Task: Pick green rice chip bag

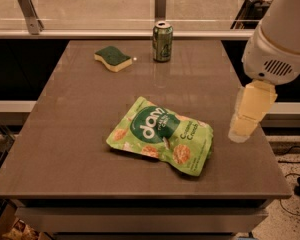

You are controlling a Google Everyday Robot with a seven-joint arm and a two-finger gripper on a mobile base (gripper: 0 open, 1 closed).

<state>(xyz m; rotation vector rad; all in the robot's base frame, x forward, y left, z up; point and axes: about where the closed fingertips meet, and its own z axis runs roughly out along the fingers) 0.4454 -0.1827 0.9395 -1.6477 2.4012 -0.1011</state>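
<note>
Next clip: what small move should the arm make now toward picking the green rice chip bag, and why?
Probably slide the end effector inward until it is over the green rice chip bag. It hangs over the table's edge, beside the bag and apart from it. The bag lies flat mid-table; the soda can and sponge sit far back.

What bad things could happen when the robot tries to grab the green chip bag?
The cream-coloured gripper hangs by the right edge of the brown table, beside the crinkly light-green chip bag, not above it. The bag lies flat, so the gripper might slide off it or just push it along. Squeezing hard could also crush the chips.
</note>
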